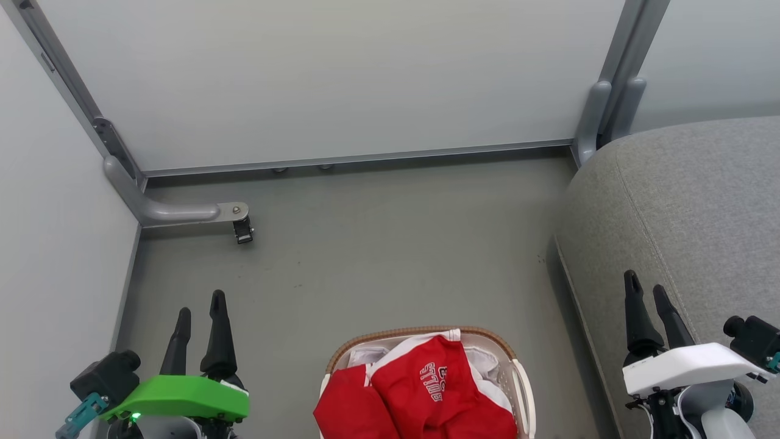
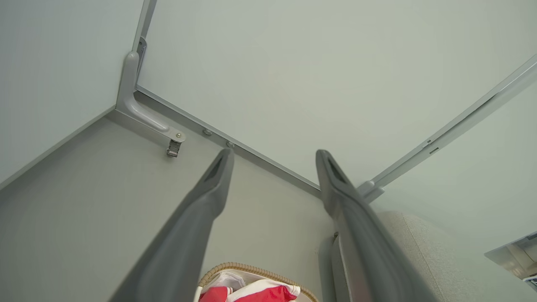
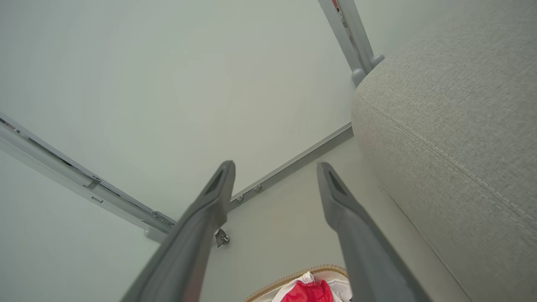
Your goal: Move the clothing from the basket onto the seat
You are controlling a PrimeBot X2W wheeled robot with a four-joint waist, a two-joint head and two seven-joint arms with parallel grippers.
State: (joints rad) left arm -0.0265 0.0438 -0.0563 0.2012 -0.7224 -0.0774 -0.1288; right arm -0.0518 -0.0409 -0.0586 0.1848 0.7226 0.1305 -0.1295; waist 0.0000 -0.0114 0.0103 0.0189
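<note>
- While both arms sit clear of the load, the clothing (image 1: 426, 390) lies heaped in the basket (image 1: 420, 332) at the near edge of the head view; red, white trim, "BULLS" print uppermost.
- Handling, judged: soft, light, limp. It will drape and may drag a neighbouring piece along. Best hold: pinch a raised fold near the heap's middle, clear of the white sheet (image 1: 364, 355) under it.
- Just left of the basket, the left gripper (image 1: 200, 305) is over the floor (image 1: 365, 244), fingers apart, empty.
- To the right, the right gripper (image 1: 645, 283) is over the near edge of the seat (image 1: 688, 201), fingers apart, empty.
- Seat cushion bare where visible; no garment on it yet.
- Farthest: wall panel (image 1: 335, 79).
</note>
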